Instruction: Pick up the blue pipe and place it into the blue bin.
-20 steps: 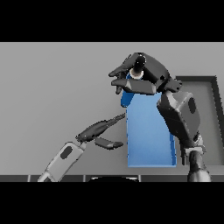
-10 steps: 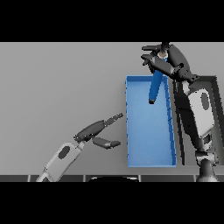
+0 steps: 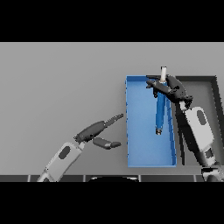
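One pipe (image 3: 160,111) hung over one blue bin (image 3: 140,144), its long axis running near to far, a pale tip at the far end and the other end pointing toward the robot, above the bin's right half. The right hand (image 3: 168,87) had its fingers curled round the pipe's far part; whether the near end touched the bin floor was hard to tell. One dark tray (image 3: 212,94) lay just right of the bin. The left hand (image 3: 98,131) rested over the grey table (image 3: 57,87) left of the bin, fingers straight and thumb spread.
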You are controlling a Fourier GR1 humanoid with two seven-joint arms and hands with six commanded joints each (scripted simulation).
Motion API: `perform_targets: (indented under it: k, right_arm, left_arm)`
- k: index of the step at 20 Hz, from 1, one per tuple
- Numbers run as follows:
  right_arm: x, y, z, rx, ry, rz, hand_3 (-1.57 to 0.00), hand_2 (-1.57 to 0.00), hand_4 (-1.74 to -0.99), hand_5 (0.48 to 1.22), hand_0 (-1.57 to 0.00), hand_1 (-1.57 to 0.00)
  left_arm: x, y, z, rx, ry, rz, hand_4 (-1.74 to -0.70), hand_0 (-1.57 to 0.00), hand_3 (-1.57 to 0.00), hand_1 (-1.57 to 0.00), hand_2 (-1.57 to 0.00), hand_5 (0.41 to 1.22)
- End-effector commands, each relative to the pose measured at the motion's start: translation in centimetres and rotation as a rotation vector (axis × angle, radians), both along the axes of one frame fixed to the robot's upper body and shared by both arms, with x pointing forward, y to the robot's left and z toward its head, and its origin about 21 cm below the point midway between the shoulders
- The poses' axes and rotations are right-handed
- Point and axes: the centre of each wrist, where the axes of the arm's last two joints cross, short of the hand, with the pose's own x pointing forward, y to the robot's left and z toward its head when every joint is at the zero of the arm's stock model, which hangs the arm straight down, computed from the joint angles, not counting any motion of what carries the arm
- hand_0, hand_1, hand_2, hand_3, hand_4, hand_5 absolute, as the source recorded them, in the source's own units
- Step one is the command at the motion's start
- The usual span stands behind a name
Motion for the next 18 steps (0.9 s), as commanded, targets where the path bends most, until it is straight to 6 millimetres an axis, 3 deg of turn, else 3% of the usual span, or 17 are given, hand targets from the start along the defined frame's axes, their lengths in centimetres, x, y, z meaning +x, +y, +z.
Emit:
perform_targets:
  k: [1, 2, 3, 4, 6, 9, 12, 18]
  right_arm:
    - [-0.3, 0.3, -1.0, -0.017, 0.025, 0.014, -1.57, -1.57, -1.622, 1.121, -1.57, -1.57]
    - [-0.5, 0.4, -2.2, -0.045, 0.067, 0.014, -1.57, -1.57, -1.591, 1.114, -1.57, -1.57]
    - [-0.6, 0.1, -3.0, -0.07, 0.117, 0.012, -1.33, -1.57, -1.599, 1.11, -1.57, -1.57]
    - [-0.5, 0.0, -3.8, -0.1, 0.169, 0.006, -1.12, -1.39, -1.547, 1.133, -1.56, -1.46]
    - [-0.5, 0.1, -4.7, -0.125, 0.266, 0.007, -0.72, -0.89, -1.455, 1.164, -1.04, -0.93]
    - [-0.6, 0.5, -5.5, -0.185, 0.34, 0.051, -0.37, -0.46, -1.285, 1.141, -0.53, -0.48]
    - [-0.7, 0.6, -5.3, -0.306, 0.328, 0.104, -0.19, -0.23, -1.179, 0.975, -0.27, -0.24]
    - [-0.4, 1.3, -6.8, -0.459, 0.259, 0.149, -0.05, -0.06, -1.125, 0.764, -0.07, -0.06]
  left_arm:
    - [0.1, 0.0, 0.0, 0.003, 0.002, 0.002, -0.88, 0.0, 0.0, 0.0, 0.0, 0.462]
    - [0.2, 0.0, 0.3, 0.002, -0.004, 0.007, -0.88, 0.0, 0.0, 0.0, 0.0, 0.46]
    - [-0.2, -0.1, 0.1, 0.003, -0.003, 0.002, -0.89, 0.0, 0.0, 0.0, 0.0, 0.457]
    - [-0.3, -0.4, 0.2, 0.006, 0.003, 0.005, -0.89, 0.0, 0.0, 0.0, 0.0, 0.455]
    - [0.3, -0.1, 0.6, 0.013, 0.002, 0.016, -0.89, 0.0, 0.0, 0.0, 0.0, 0.454]
    - [0.1, -0.4, 0.6, 0.015, 0.006, 0.013, -0.89, 0.0, 0.0, 0.0, 0.0, 0.453]
    - [0.1, -0.3, 0.3, 0.009, 0.011, 0.012, -0.89, 0.0, 0.0, 0.0, 0.0, 0.454]
    - [-0.1, -0.4, 0.1, 0.003, 0.018, 0.016, -0.91, 0.0, 0.0, 0.0, 0.0, 0.455]
